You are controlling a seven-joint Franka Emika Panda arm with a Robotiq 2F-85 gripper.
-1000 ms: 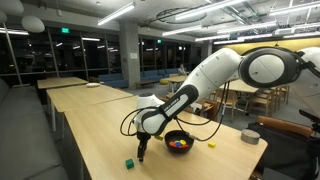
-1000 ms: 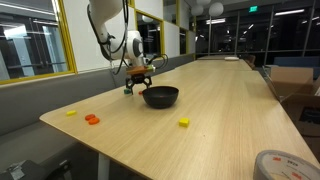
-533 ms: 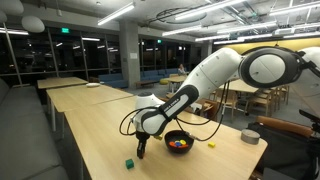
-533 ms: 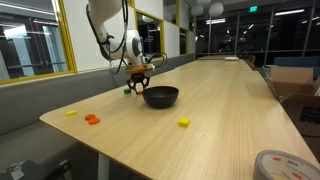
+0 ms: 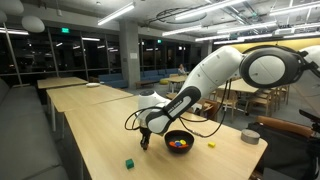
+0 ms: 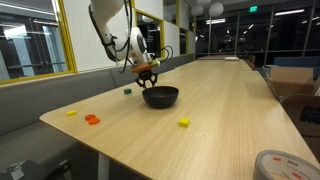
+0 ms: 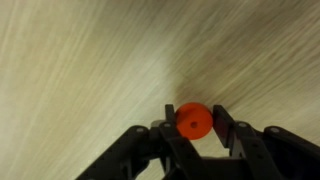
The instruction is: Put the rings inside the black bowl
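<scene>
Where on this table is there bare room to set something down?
Widest bare stretch: the table beyond the black bowl, toward the far end. Another lies between the yellow block and the tape roll. Crowded: the bowl's other side, where the pincer holds an orange ring near the green cube; more rings sit at the near corner.

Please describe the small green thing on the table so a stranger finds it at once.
Start at the long wooden table and find the black bowl near the pincer. On bare wood near the bowl lies the green cube, the only green piece; the other small pieces are yellow, orange or blue.
</scene>
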